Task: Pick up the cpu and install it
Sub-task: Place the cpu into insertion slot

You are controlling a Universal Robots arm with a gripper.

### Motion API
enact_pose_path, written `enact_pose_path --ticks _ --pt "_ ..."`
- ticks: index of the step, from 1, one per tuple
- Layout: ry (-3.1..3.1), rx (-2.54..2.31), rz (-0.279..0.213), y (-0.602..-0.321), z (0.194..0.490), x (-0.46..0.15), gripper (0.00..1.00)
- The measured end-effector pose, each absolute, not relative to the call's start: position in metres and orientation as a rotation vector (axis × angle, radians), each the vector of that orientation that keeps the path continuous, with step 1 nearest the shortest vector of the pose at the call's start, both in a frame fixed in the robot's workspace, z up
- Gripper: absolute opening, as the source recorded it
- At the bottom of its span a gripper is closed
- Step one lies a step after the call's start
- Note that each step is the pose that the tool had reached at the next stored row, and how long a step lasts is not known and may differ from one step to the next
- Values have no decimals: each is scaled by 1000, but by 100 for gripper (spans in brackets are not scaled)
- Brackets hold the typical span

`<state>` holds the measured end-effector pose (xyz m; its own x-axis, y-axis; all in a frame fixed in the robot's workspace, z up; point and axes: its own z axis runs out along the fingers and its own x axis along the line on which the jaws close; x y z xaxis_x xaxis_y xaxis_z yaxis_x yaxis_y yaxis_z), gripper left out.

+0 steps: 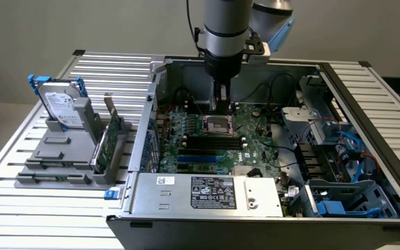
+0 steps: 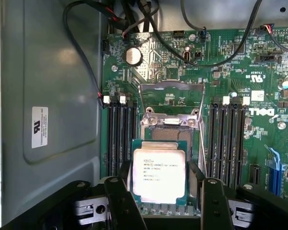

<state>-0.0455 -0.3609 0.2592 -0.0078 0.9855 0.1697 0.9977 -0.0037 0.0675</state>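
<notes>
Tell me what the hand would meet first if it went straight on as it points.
Probably the open socket: the hand, gripping the cpu, seems to hang over it, though depth is unclear.

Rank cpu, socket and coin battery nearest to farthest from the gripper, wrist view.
1. cpu: held in the gripper.
2. socket: on the board, just past the cpu.
3. coin battery: beyond the socket's open frame.

Socket [image 2: 172, 133] open beneath the tool [image 2: 161, 172], memory slots [image 2: 121, 139] flanking, raised load frame [image 2: 172, 93] and cables [image 2: 79, 52] near.
</notes>
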Motion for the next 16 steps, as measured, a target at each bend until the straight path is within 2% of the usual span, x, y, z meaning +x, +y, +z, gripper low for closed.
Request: enact_pose_path --ticks 16 --pt "-2163 -2162 -258 -367 230 -44 55"
